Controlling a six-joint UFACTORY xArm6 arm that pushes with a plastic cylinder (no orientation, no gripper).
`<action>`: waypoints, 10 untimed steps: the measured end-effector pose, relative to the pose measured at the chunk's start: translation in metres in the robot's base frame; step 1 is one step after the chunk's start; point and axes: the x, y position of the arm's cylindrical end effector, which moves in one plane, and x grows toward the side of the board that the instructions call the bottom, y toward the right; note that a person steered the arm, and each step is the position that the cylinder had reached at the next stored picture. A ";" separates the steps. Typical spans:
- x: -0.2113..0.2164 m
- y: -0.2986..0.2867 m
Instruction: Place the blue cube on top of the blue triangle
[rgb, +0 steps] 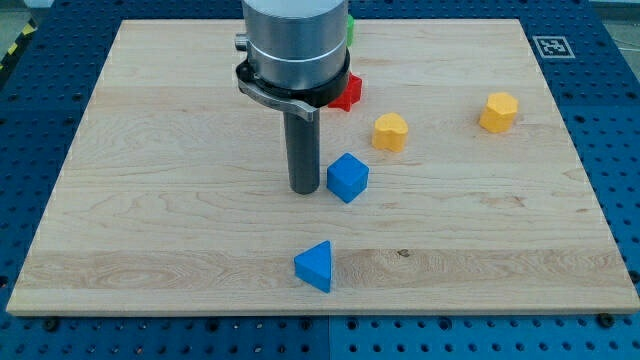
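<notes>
The blue cube (347, 177) sits near the middle of the wooden board. The blue triangle (316, 266) lies below it, toward the view's bottom, a short gap apart. My tip (304, 189) rests on the board just left of the blue cube, very close to its left face; I cannot tell whether they touch. The rod hangs from the grey arm body (293, 45) at the view's top centre.
A yellow block (390, 131) sits up and right of the cube. Another yellow block (498, 111) is farther right. A red block (346, 92) and a green block (351, 25) are partly hidden behind the arm. The wooden board (150, 200) lies on a blue perforated table.
</notes>
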 end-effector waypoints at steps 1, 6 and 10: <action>-0.003 0.000; -0.065 0.087; -0.028 0.061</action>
